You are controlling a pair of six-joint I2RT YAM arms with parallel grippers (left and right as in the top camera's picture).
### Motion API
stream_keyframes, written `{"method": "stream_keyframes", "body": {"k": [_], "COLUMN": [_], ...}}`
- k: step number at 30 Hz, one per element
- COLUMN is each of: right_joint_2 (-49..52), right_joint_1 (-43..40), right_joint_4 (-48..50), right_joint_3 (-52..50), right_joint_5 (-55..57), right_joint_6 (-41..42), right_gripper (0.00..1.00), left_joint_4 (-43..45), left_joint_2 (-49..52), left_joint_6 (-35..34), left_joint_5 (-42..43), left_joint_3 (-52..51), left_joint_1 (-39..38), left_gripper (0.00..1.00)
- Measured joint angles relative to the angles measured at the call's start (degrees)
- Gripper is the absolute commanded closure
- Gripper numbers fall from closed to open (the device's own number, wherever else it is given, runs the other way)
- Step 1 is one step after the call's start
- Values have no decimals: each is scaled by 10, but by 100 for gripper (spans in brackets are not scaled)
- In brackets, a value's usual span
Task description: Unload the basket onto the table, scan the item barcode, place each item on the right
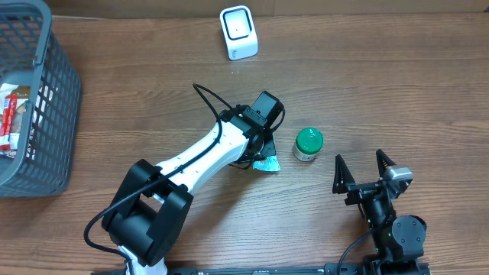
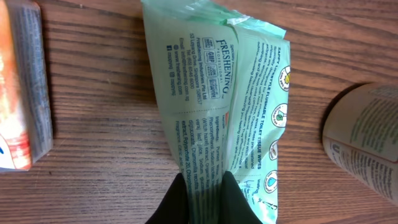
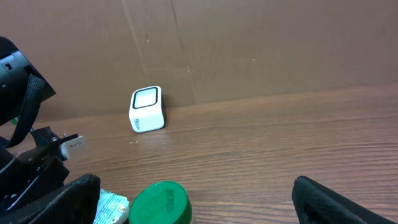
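**Table (image 1: 382,76), wood grain, overhead view.**

1. Left gripper (image 2: 204,196): clenched on the wipes pack (image 2: 211,93), pinching its near end between two dark fingertips. Only the fingertips show in the wrist view.
2. Wipes pack: pale green and crinkled, near the table's centre. The side with small print faces the wrist camera, and its near end is cut off by the frame. No barcode can be made out in the print. From overhead only one corner (image 1: 267,163) shows, and the arm hides the rest. Whether the pack rests on the wood or is lifted cannot be told.
3. Jar (image 1: 308,143): green lid, at 3 o'clock from the pack and just beside it. It is cropped in both wrist views.
4. Scanner (image 1: 238,32): small white block with a pale, dark-rimmed window, at 12 o'clock by the far edge.
5. Right gripper (image 1: 365,164): released, jaws spread wide and empty, at 5 o'clock.
6. Basket (image 1: 65,92): grey mesh, at 9 o'clock, partly out of frame. A red-and-white packet (image 1: 8,114) lies inside it.
7. Box (image 2: 22,87): orange and grey, cropped at the left edge of the left wrist view. Its label is unreadable.
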Motion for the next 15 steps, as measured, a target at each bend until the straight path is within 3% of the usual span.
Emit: {"method": "stream_keyframes", "body": {"k": [4, 7, 10, 15], "right_joint_2": [0, 0, 0, 0], "right_joint_1": [0, 0, 0, 0], "right_joint_4": [0, 0, 0, 0], "right_joint_3": [0, 0, 0, 0], "right_joint_5": [0, 0, 0, 0], "right_joint_6": [0, 0, 0, 0], "right_gripper": [0, 0, 0, 0], "left_joint_4": [0, 8, 5, -72], "left_joint_2": [0, 0, 0, 0], "left_joint_6": [1, 13, 38, 81], "left_joint_5": [0, 6, 27, 41], "left_joint_3": [0, 0, 2, 66], "left_joint_1": [0, 0, 0, 10], "left_gripper": [80, 67, 65, 64]}}
